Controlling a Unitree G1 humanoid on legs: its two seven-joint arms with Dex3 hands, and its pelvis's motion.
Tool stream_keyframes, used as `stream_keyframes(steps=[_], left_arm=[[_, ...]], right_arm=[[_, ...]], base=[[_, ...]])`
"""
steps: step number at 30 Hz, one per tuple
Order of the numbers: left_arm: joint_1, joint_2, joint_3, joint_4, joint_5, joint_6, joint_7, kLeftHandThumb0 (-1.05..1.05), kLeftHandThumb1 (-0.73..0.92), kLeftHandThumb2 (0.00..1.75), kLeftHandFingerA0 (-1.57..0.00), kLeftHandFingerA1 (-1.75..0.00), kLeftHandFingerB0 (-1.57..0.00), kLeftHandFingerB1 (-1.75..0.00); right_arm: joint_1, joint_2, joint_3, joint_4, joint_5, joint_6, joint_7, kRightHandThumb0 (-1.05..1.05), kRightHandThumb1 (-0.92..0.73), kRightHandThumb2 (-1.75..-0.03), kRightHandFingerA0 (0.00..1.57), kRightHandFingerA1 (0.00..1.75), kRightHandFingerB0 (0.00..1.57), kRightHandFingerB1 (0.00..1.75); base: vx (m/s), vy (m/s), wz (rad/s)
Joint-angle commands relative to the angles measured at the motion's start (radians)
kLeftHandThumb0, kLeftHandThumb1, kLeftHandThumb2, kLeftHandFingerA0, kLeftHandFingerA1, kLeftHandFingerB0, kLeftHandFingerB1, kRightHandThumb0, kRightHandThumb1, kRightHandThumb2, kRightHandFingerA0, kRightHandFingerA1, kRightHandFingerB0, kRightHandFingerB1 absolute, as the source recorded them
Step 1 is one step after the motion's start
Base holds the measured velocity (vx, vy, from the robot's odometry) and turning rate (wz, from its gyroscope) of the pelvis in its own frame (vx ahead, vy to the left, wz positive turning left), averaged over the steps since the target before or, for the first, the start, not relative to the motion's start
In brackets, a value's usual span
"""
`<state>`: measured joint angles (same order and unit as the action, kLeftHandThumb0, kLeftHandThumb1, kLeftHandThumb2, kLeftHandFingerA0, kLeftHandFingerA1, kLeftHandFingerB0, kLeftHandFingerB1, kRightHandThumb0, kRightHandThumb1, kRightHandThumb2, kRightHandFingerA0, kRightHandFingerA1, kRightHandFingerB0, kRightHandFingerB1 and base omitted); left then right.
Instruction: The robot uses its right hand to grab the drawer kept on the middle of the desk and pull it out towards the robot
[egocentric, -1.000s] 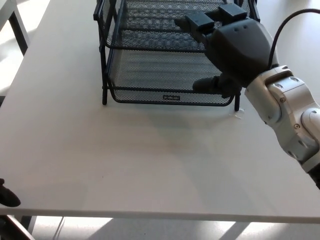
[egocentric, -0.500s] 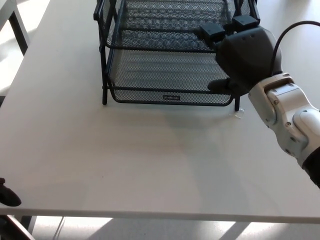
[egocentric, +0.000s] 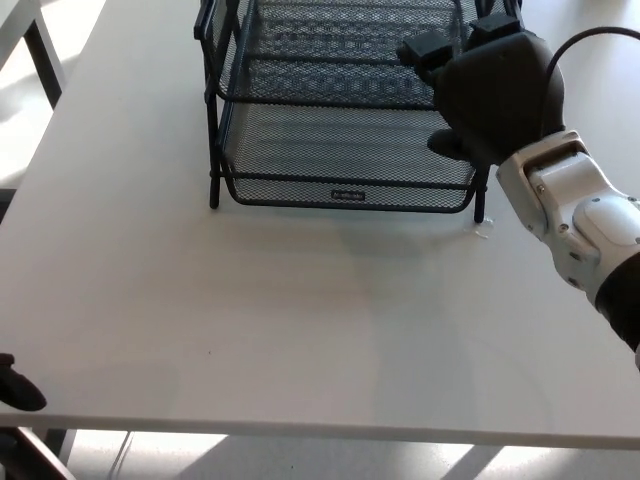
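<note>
A black wire-mesh drawer rack (egocentric: 340, 150) stands at the far middle of the white desk (egocentric: 300, 320), with stacked trays. Its lowest drawer (egocentric: 345, 195) carries a small label on the front rim. My right hand (egocentric: 490, 90) hovers over the rack's front right corner. Two of its fingers (egocentric: 425, 47) stretch above the middle tray's rim and the thumb (egocentric: 445, 145) hangs below it. The fingers are apart and grip nothing that I can see. Only a black tip of my left hand (egocentric: 15, 385) shows at the lower left edge of the picture.
A black cable (egocentric: 590, 40) runs from my right wrist off the upper right. A second table's dark leg (egocentric: 40, 50) shows at the upper left. The desk's front edge runs along the bottom of the view.
My right hand has moved right and a little farther away, from over the middle tray's front to the rack's right corner. The rack has stayed put, apart from a slight camera shift.
</note>
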<state>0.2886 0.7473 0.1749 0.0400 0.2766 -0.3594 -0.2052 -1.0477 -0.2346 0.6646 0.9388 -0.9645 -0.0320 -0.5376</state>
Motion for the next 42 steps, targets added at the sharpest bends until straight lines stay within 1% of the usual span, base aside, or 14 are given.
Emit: stream_keyframes(steps=[1, 2, 4, 5, 9, 10, 11, 13, 14, 17, 23, 32, 37, 42], left_arm=[[-0.024, 0.032, -0.012, 0.016, 0.016, -0.048, -0.032, -0.31, 0.54, 0.56, -0.82, -0.90, -0.82, -0.62], [-0.022, 0.033, -0.012, 0.012, 0.021, -0.044, -0.032, -0.30, 0.54, 0.56, -0.81, -0.89, -0.82, -0.62], [-0.024, 0.033, -0.012, 0.016, 0.016, -0.045, -0.037, -0.30, 0.54, 0.56, -0.80, -0.88, -0.81, -0.62], [-0.026, 0.034, -0.012, 0.022, 0.014, -0.053, -0.038, -0.32, 0.55, 0.56, -0.80, -0.89, -0.81, -0.61], [-0.031, 0.030, -0.011, 0.030, 0.010, -0.059, -0.038, -0.33, 0.56, 0.56, -0.80, -0.91, -0.81, -0.63], [-0.036, 0.030, -0.011, 0.027, 0.009, -0.056, -0.041, -0.33, 0.56, 0.56, -0.80, -0.91, -0.81, -0.63], [-0.037, 0.030, -0.011, 0.026, 0.009, -0.055, -0.043, -0.33, 0.55, 0.56, -0.82, -0.91, -0.81, -0.63], [-0.038, 0.030, -0.010, 0.024, 0.010, -0.053, -0.046, -0.33, 0.55, 0.56, -0.82, -0.91, -0.81, -0.63], [-0.035, 0.028, -0.008, 0.019, 0.016, -0.051, -0.041, -0.32, 0.54, 0.56, -0.83, -0.90, -0.82, -0.62], [-0.033, 0.030, -0.007, 0.020, 0.020, -0.056, -0.040, -0.31, 0.55, 0.56, -0.81, -0.89, -0.82, -0.62], [-0.036, 0.032, -0.008, 0.024, 0.020, -0.058, -0.045, -0.30, 0.55, 0.56, -0.80, -0.89, -0.81, -0.62], [-0.038, 0.023, -0.002, 0.024, 0.017, -0.063, -0.045, -0.30, 0.53, 0.56, -0.83, -0.91, -0.82, -0.64], [-0.043, 0.021, -0.002, 0.029, 0.017, -0.068, -0.045, -0.31, 0.54, 0.56, -0.83, -0.93, -0.82, -0.64], [-0.046, 0.023, -0.003, 0.038, 0.015, -0.074, -0.049, -0.31, 0.54, 0.56, -0.83, -0.91, -0.82, -0.63]], right_arm=[[-0.057, -0.021, 0.052, 0.077, -0.065, -0.060, -0.162, -0.39, -0.39, -0.85, 1.07, 1.22, 0.47, 0.64], [-0.060, -0.023, 0.062, 0.083, -0.069, -0.065, -0.167, -0.34, -0.54, -0.60, 0.90, 1.39, 0.55, 0.54], [-0.060, -0.021, 0.073, 0.099, -0.075, -0.072, -0.230, -0.35, -0.49, -0.59, 0.94, 1.50, 0.79, 0.55], [-0.057, -0.016, 0.073, 0.110, -0.069, -0.078, -0.256, -0.36, -0.49, -0.58, 0.94, 1.47, 0.85, 0.54], [-0.061, -0.017, 0.082, 0.128, -0.069, -0.089, -0.285, -0.40, -0.50, -0.55, 0.92, 1.47, 0.92, 0.58], [-0.065, -0.018, 0.086, 0.133, -0.070, -0.092, -0.296, -0.40, -0.50, -0.55, 0.92, 1.47, 0.92, 0.58], [-0.066, -0.020, 0.089, 0.137, -0.069, -0.102, -0.306, -0.44, -0.32, -0.80, 1.06, 1.26, 0.87, 0.72], [-0.067, -0.023, 0.092, 0.145, -0.069, -0.118, -0.320, -0.44, -0.32, -0.80, 1.06, 1.26, 0.87, 0.72], [-0.065, -0.024, 0.091, 0.154, -0.065, -0.141, -0.350, -0.36, -0.51, -0.57, 0.91, 1.47, 0.97, 0.64], [-0.067, -0.026, 0.099, 0.173, -0.073, -0.155, -0.390, -0.36, -0.50, -0.60, 0.88, 1.53, 0.96, 0.73], [-0.065, -0.023, 0.100, 0.188, -0.065, -0.173, -0.401, -0.40, -0.55, -0.57, 0.87, 1.50, 0.94, 0.70], [-0.033, -0.030, 0.084, 0.137, -0.051, -0.148, -0.372, -0.38, -0.53, -0.56, 0.86, 1.57, 0.95, 0.68], [0.041, -0.058, 0.067, 0.025, -0.063, -0.110, -0.390, -0.40, -0.51, -0.55, 0.90, 1.54, 0.97, 0.68], [0.196, -0.126, 0.035, -0.240, -0.101, -0.029, -0.376, -0.42, -0.49, -0.55, 0.92, 1.54, 1.00, 0.64]], base=[[0.00, 0.000, 0.00], [0.00, 0.000, 0.00], [0.00, 0.000, 0.00], [0.00, 0.000, 0.00], [0.00, 0.000, 0.00], [0.00, 0.000, 0.00], [0.00, 0.000, 0.00], [0.00, 0.000, 0.00], [0.00, 0.000, 0.00], [0.00, 0.000, 0.00], [0.00, 0.000, 0.00], [0.00, 0.000, 0.00], [0.00, 0.000, 0.00], [0.00, 0.000, 0.00]])
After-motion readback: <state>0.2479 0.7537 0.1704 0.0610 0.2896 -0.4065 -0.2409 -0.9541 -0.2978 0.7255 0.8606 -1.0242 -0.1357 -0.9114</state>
